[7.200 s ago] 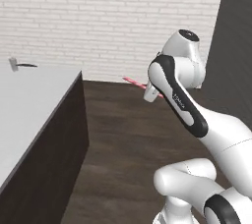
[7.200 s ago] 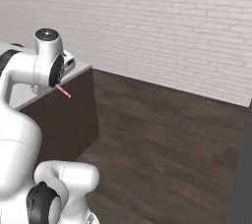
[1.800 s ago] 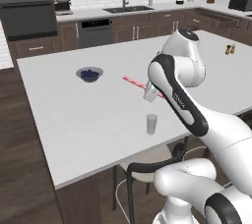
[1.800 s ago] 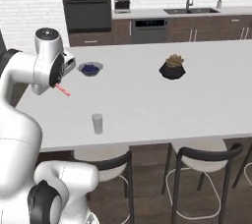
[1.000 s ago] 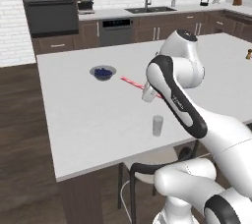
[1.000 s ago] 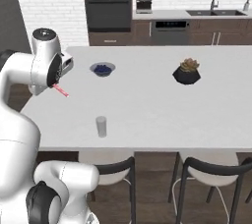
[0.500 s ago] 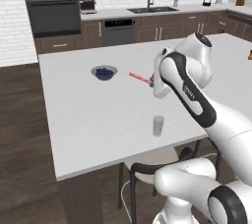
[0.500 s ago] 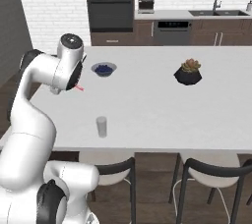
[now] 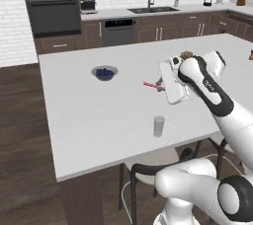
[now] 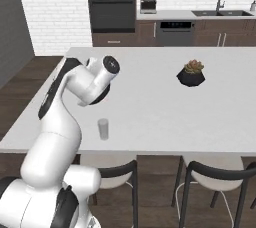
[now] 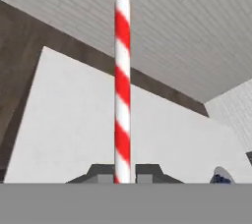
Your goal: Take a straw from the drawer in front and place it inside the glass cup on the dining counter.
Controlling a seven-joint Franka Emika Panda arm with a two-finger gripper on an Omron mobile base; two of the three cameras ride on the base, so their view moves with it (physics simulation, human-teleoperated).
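My gripper [image 9: 159, 84] hangs above the white dining counter [image 9: 89, 115], shut on the straw [image 9: 150, 85]. The straw lies level and sticks out to the left of the fingers. In the hand view the straw [image 11: 122, 85] is striped red and white and rises straight up from between the two fingertips [image 11: 101, 171]. The glass cup [image 9: 158, 126] stands upright near the counter's front edge, below and a little nearer than the gripper; it also stands just right of the arm in the right base view [image 10: 103, 128]. The drawer is out of view.
A grey bowl [image 9: 105, 72] with blue contents sits on the counter, left of the gripper. A small potted plant [image 10: 190, 73] stands further right. Dark stools [image 10: 210, 182] are tucked under the near edge. Ovens and a sink line the back wall.
The arm has swung right and down over the counter, bringing the held straw closer above the glass cup. The grip on the straw is unchanged, and the base has stopped.
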